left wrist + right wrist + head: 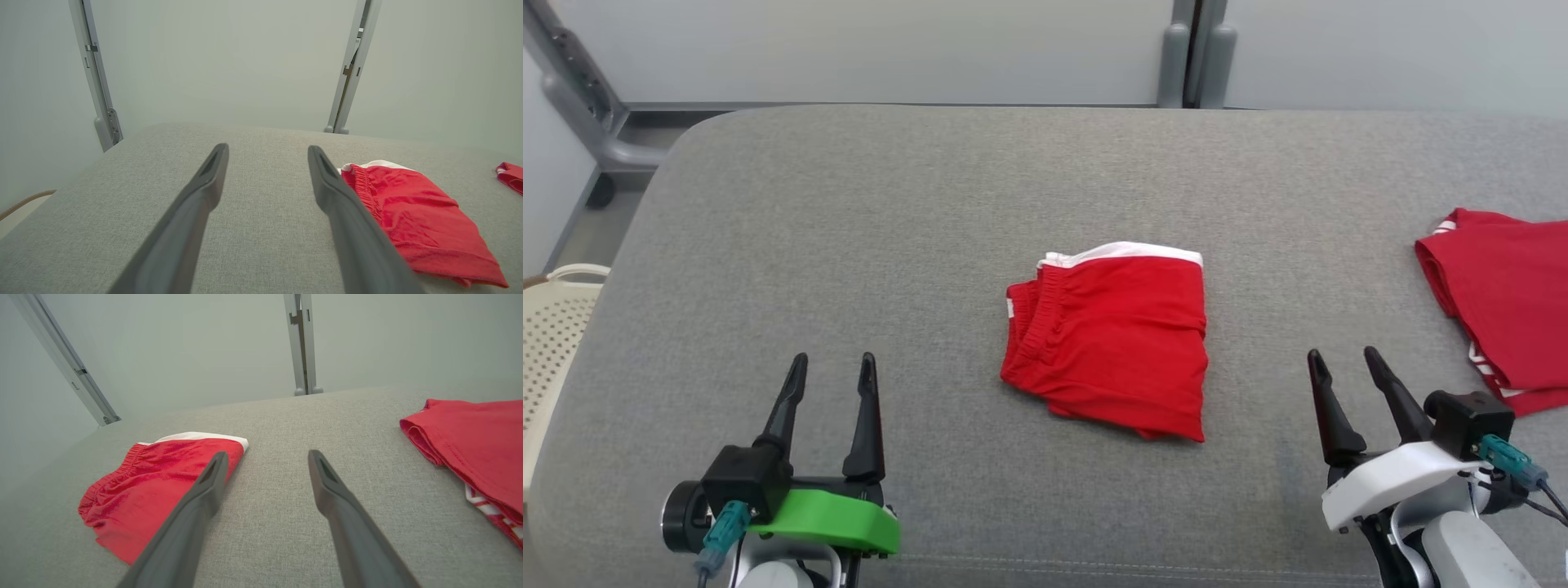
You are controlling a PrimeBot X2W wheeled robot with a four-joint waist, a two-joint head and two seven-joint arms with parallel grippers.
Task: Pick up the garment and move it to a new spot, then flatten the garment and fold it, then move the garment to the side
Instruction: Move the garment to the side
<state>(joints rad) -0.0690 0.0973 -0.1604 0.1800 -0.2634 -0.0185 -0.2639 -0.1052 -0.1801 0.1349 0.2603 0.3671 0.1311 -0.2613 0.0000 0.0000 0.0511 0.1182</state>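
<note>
Left pincer (pixel 834 358), right pincer (pixel 1343 351) — both wide, holding nothing; folded red shorts (pixel 1115 343) between; basket (pixel 556 318) contents hidden.

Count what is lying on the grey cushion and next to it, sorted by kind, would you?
Red garments: 2, the shorts in the middle and a striped garment at the right edge
Cream basket: 1, beside the cushion on the left
Total: 3
</note>
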